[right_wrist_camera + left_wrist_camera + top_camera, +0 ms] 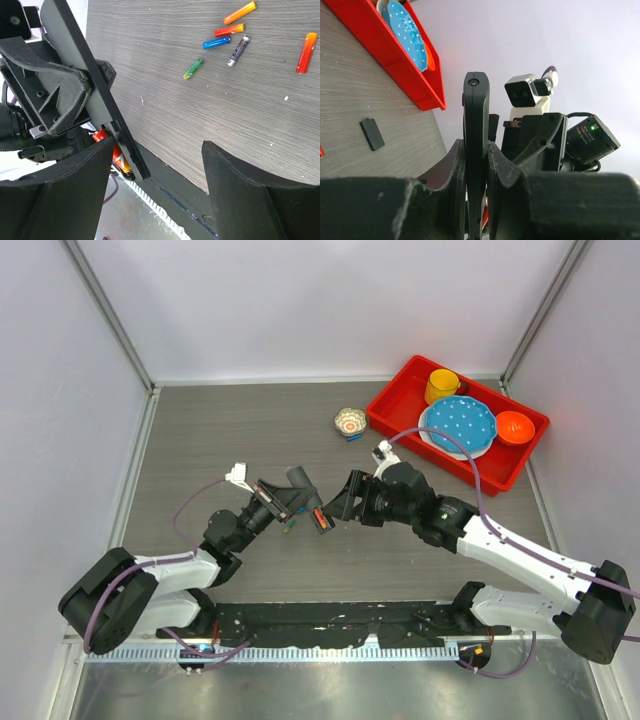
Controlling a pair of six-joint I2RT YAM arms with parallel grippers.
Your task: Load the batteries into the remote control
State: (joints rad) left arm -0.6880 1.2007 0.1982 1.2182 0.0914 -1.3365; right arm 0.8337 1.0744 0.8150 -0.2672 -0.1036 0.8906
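Observation:
My left gripper point(297, 492) point(476, 150) is shut on the remote control point(312, 502) point(476, 115), a slim black bar held edge-on above the table. The bar's lower end carries a red-orange battery point(113, 153) point(320, 521) in its recess. My right gripper point(341, 506) point(157, 172) is open just right of that end, its left finger point(75, 195) beside the remote control point(85, 75), with nothing between the jaws. Several loose batteries lie on the table: orange point(240, 12), red point(229, 30), blue point(216, 42), grey point(237, 50), green point(193, 69) and another red-orange one point(306, 46).
A small black cover point(372, 134) lies flat on the table. A red tray point(400, 400) point(400, 70) at the back right holds a yellow cup point(441, 386), a blue dotted plate point(458, 427) and an orange bowl point(514, 427). A small patterned bowl point(350, 422) stands left of the tray.

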